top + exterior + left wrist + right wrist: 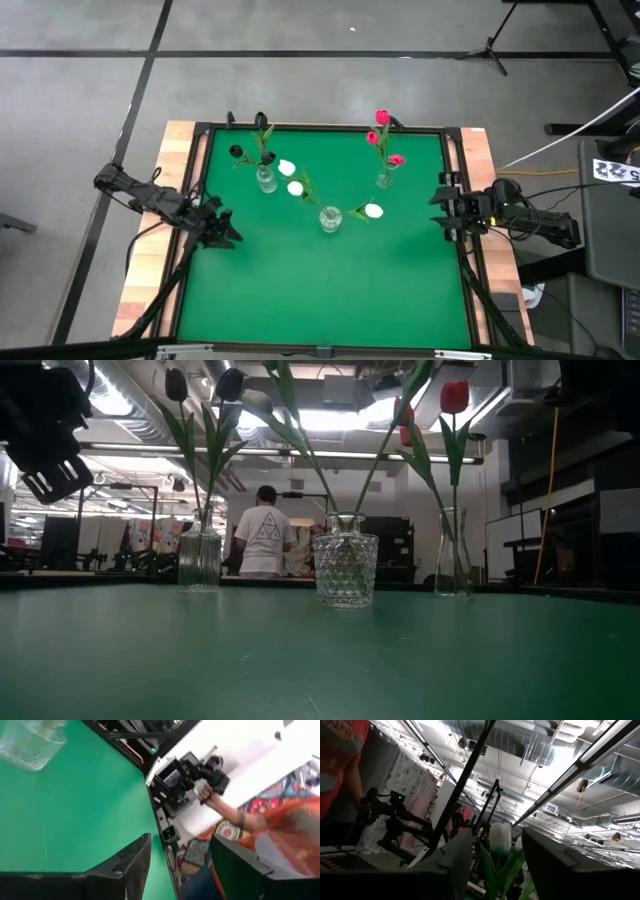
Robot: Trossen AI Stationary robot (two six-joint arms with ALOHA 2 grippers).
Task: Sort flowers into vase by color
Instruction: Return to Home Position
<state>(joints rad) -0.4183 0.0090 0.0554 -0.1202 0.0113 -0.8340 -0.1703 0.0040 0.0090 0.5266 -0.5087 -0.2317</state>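
**A:** In the high view we count three black tulips (268,157) in the left vase (266,181). Three white tulips (295,187) are in the middle vase (330,219), and three red tulips (382,118) in the right vase (383,181). We see no flower loose on the bench (300,300).

**B:** Agreed. The left tool (228,232) sits by the bench's left edge and the right tool (437,208) by its right edge, both well apart from the vases.

**A:** In the low view all three vases stand upright, with their stems leaning outward.

**B:** In the left wrist view its fingers (132,862) are spread, with nothing between them.

**A:** The right wrist view shows the same. Its fingers (550,865) are apart and empty, and a white head shows beyond the gap.

**B:** So we judge the sorting finished, and the step in hand is parking the arms. The next move only calls for folding back without brushing the stems.
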